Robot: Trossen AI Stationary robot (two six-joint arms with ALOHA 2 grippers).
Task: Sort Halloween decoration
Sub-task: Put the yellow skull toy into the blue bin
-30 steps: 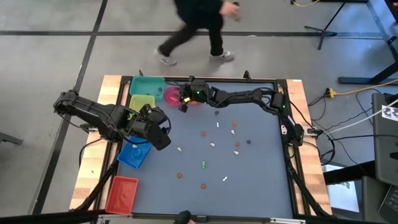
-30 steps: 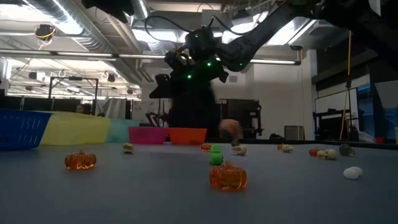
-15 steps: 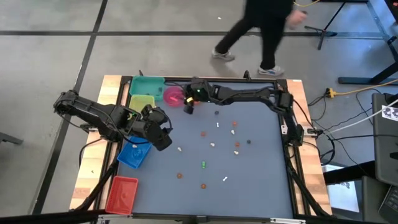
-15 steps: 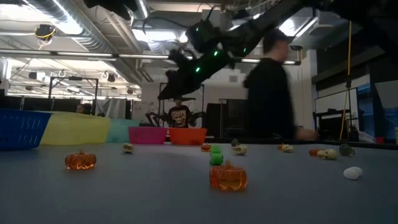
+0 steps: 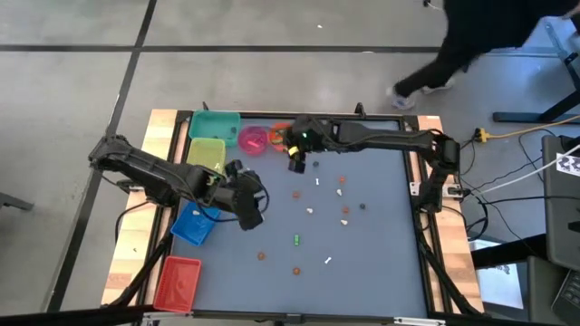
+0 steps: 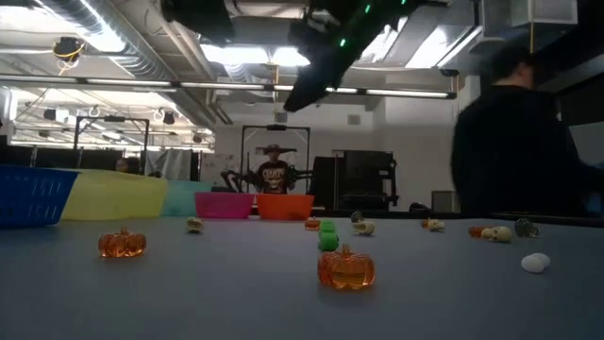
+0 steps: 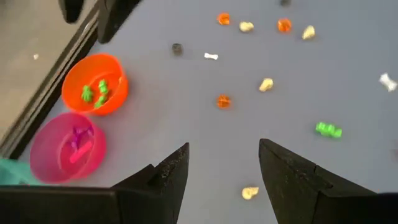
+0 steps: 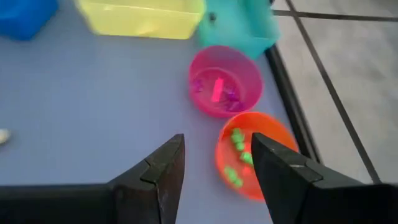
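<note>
Taking the pink bowl (image 5: 253,139) at the back of the surface (image 5: 381,244) as the mark and going left to right: the red bin (image 5: 178,282) sits far to its left at the near corner, the blue bin (image 5: 195,223) left and nearer, the yellow bin (image 5: 206,152) just left of the bowl, and the teal bin (image 5: 214,124) left of it at the back edge. The left pincer (image 5: 254,205) hangs over the surface nearer than the bowl and slightly left of it, beside the blue bin; its fingers (image 7: 168,180) stand wide apart with nothing between them. The bowl holds purple pieces (image 8: 214,90). Touching its right side is the orange bowl (image 5: 278,135), with green pieces (image 8: 236,140) inside. The right pincer (image 5: 295,163) hovers just right of the pink bowl, by the orange bowl's near edge; its fingers (image 8: 163,171) are parted and hold nothing. The trinkets (image 5: 319,213) are loose on the surface to the right of and nearer than the pink bowl: white ones (image 5: 318,182), orange ones (image 5: 295,193), a green one (image 5: 296,239) and two dark ones (image 5: 362,206), all well apart from one another. In the low view two orange pumpkins (image 6: 345,267) sit nearest the camera. A person (image 5: 471,45) in dark clothes walks on the floor beyond the surface, far to the right of the bowl.
</note>
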